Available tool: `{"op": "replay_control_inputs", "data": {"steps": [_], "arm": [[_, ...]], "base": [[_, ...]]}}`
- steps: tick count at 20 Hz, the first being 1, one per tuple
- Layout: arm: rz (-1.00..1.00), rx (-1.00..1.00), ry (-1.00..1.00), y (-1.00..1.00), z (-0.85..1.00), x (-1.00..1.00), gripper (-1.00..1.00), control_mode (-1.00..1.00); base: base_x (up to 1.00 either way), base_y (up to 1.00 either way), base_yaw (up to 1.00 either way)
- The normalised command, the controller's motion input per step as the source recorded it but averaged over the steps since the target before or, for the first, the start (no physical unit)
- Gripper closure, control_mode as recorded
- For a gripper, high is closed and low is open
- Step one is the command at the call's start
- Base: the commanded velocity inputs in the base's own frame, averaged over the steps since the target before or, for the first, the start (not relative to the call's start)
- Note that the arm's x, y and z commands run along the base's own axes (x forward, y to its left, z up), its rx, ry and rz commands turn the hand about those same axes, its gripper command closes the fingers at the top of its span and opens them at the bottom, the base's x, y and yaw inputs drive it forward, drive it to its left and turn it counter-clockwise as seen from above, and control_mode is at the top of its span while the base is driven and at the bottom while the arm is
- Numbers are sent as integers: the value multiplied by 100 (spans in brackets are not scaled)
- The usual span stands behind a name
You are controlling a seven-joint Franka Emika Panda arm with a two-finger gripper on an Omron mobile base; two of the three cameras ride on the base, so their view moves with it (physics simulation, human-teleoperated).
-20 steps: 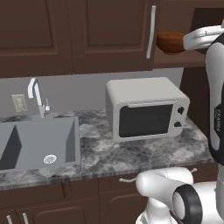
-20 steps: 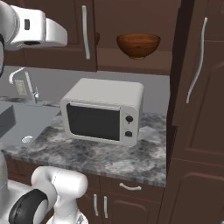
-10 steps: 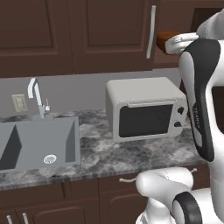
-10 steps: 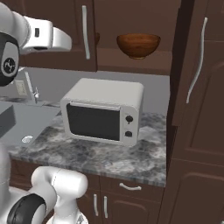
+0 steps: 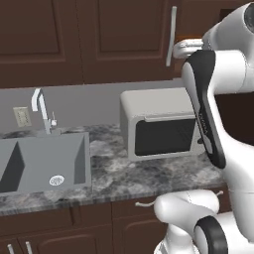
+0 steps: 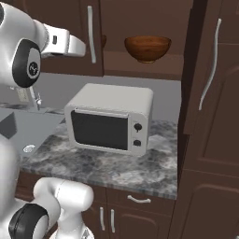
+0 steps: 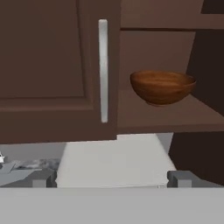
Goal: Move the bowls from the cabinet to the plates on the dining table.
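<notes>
A glossy reddish-brown bowl [image 7: 162, 86] stands upright on the shelf of the cabinet [image 7: 52, 65], in the half whose door is open. From the right base view the same bowl [image 6: 147, 48] sits above the microwave, and a brown edge of something shows behind the shut door's handle. My gripper [image 7: 113, 179] is open, its tips far apart with nothing between them. It hangs in front of the shut door, left of and short of the bowl. The hand [image 6: 70, 45] points right toward the shelf. The plates and the dining table are out of view.
A white microwave [image 6: 109, 121] stands on the marble counter [image 6: 112, 170] right under the shelf. The open cabinet door [image 6: 210, 70] juts out on the right. A sink [image 5: 42, 161] with a tap lies to the left. The shut door's bar handle [image 7: 103, 70] is close to the hand.
The arm has swung toward the cabinet; the hand has moved forward toward the shut door's handle. In the left base view the arm now covers the bowl. The gripper stays open.
</notes>
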Motion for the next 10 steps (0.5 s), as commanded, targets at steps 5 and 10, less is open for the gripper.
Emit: {"op": "replay_control_inputs", "data": {"steps": [5, 10], "arm": [[0, 0, 0, 0, 0, 68, -100, -100], [0, 0, 0, 0, 3, 63, -100, -100]], "base": [[0, 0, 0], [0, 0, 0]]}}
